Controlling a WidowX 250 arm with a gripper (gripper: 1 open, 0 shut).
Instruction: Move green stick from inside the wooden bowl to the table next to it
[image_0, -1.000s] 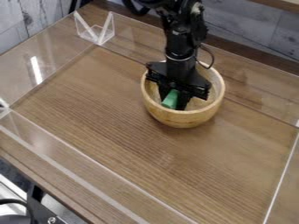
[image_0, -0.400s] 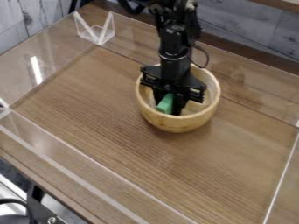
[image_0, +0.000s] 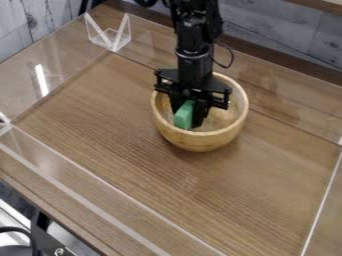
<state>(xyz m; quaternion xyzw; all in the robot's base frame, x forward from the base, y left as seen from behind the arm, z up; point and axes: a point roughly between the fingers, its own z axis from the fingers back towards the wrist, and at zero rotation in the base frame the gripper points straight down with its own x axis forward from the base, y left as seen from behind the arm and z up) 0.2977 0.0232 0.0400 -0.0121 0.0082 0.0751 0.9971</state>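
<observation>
Where the brown wood-grain table (image_0: 127, 165) meets its near edge, a low clear acrylic wall (image_0: 54, 165) borders it, and broad bare board lies left of and in front of the bowl. Farther back, the round, thick-walled tan wooden bowl (image_0: 230, 126) sits on the board; the black gripper (image_0: 194, 104) points down into it, jaws clamped on the green stick (image_0: 185, 116), which stands tilted within the bowl's rim. Behind runs a grey plank wall (image_0: 287, 30).

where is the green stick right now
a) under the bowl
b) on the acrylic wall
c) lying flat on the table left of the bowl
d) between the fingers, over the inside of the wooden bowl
d: the green stick sits upright between the fingers, within the rim of the wooden bowl.
</observation>
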